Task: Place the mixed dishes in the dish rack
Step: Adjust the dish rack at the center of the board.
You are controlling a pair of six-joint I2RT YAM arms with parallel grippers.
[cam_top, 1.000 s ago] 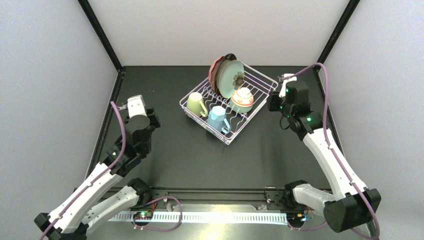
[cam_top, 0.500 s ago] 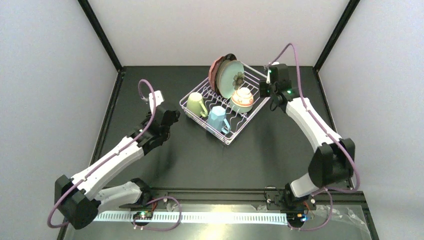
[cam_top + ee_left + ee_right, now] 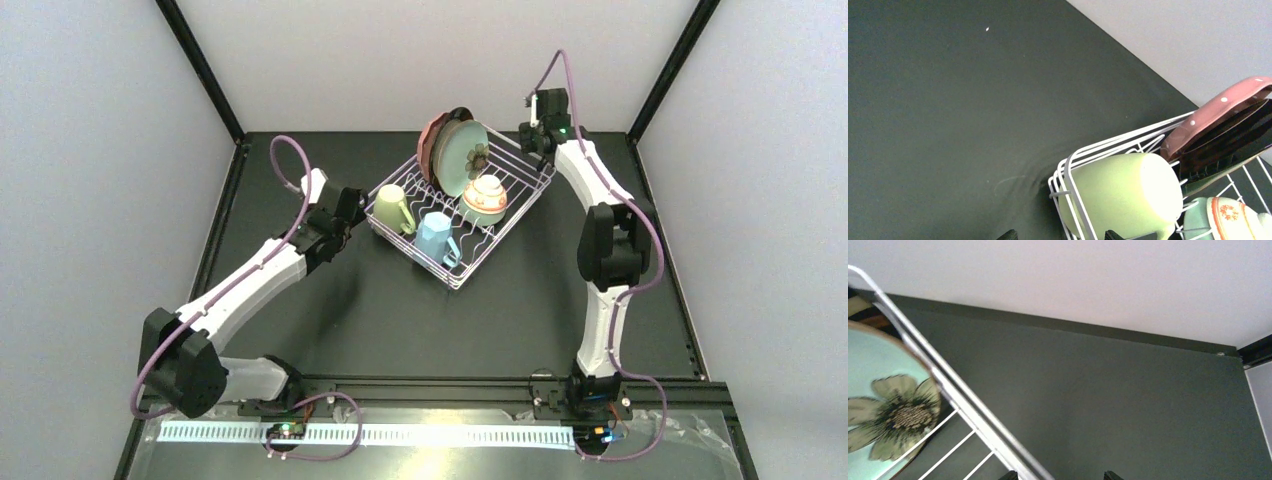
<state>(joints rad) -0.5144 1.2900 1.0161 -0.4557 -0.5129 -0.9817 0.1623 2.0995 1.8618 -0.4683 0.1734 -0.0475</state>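
The white wire dish rack (image 3: pixel 500 235) stands mid-table. In it are a pale yellow-green mug (image 3: pixel 395 208), a light-blue mug (image 3: pixel 436 238), an orange-patterned bowl (image 3: pixel 485 197), and upright a mint flowered plate (image 3: pixel 462 158), a dark-rimmed plate and a pink dotted plate (image 3: pixel 431 140). My left gripper (image 3: pixel 352 206) is open at the rack's left corner. In the left wrist view its fingers straddle the rim (image 3: pixel 1071 172) beside the mug (image 3: pixel 1125 192). My right gripper (image 3: pixel 533 141) is open at the rack's far right corner, with the rim (image 3: pixel 963 395) running between its fingers. A separate pale-green bowl cannot be made out.
The dark table (image 3: pixel 380 310) is walled by grey panels with black corner posts (image 3: pixel 200 70). The back wall meets the table just behind the rack in the right wrist view (image 3: pixel 1073 330). The arm bases sit on a rail (image 3: pixel 420 385) at the near edge.
Both arms have stretched out toward the rack. The left gripper moved right and away to the rack's left corner. The right gripper moved away to its far right corner.
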